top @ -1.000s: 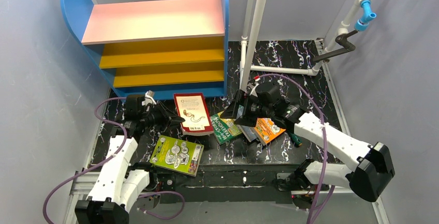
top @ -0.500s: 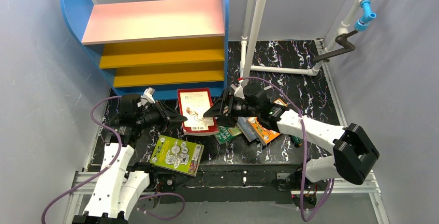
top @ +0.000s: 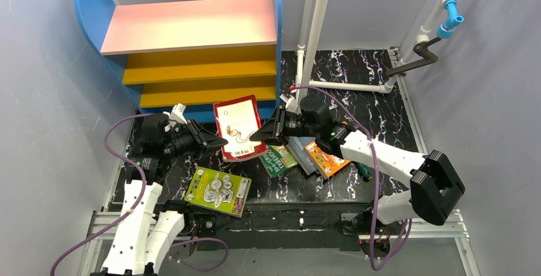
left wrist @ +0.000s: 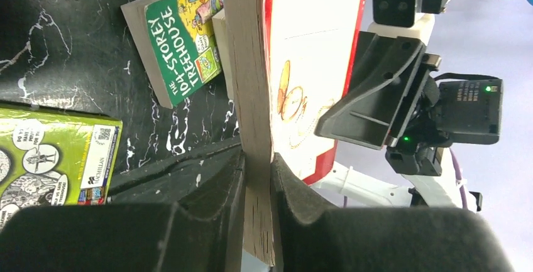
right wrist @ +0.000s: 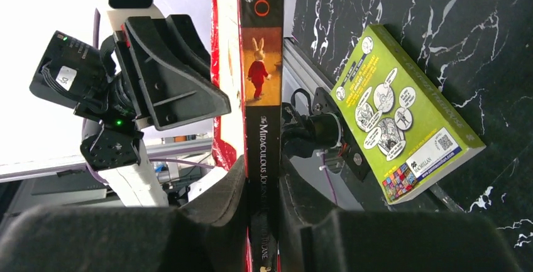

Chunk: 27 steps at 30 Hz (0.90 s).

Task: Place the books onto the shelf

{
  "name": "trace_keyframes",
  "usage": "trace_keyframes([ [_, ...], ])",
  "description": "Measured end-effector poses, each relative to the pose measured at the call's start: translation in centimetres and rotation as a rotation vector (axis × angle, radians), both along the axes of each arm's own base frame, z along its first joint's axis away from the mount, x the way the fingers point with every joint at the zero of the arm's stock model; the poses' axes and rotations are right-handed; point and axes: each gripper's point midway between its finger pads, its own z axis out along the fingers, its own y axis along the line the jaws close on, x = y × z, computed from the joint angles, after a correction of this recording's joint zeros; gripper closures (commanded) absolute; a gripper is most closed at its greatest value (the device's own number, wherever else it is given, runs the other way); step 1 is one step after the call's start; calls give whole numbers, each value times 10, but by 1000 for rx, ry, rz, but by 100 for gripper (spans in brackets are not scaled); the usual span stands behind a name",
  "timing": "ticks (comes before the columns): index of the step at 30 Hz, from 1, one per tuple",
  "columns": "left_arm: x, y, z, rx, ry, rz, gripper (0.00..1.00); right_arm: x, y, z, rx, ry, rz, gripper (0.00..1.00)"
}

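Raised since before, the red-bordered white-panelled paperback [top: 238,126] hangs clenched by left claw [top: 220,142] and right claw [top: 255,134], just before the blue-sided shelf [top: 277,34]; green yellow-lettered paperback [top: 279,160] lies nearby.

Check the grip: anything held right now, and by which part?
Both arms hold the red-bordered book. The left gripper clamps its page edge, and the right gripper clamps the opposite side, on the spine.
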Motion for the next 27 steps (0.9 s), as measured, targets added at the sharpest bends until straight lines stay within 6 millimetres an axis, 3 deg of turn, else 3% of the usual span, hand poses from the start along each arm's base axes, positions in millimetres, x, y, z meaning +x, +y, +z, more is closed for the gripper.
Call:
trace_keyframes([
  [3, 0, 2, 0, 21, -22, 0, 27, 1, 1, 6, 4, -25, 8, 99],
  [4, 0, 2, 0, 28, -26, -3, 14, 0, 1, 6, 0, -32, 11, 99],
  [6, -1, 3, 2, 39, -30, -4, 3, 1, 1, 6, -53, -53, 6, 99],
  [10, 2, 6, 11, 49, -48, 20, 2, 11, -9, 7, -228, -138, -50, 99],
  [17, 15, 10, 40, 92, -47, 71, 7, 28, -58, 8, -538, -367, -160, 99],
  [22, 17, -23, 58, 133, -46, -18, 7, 13, -77, -12, -830, -543, -118, 99],
  [27, 21, -61, 63, 164, -30, -83, 5, 4, -89, -27, -951, -630, -74, 99],
])
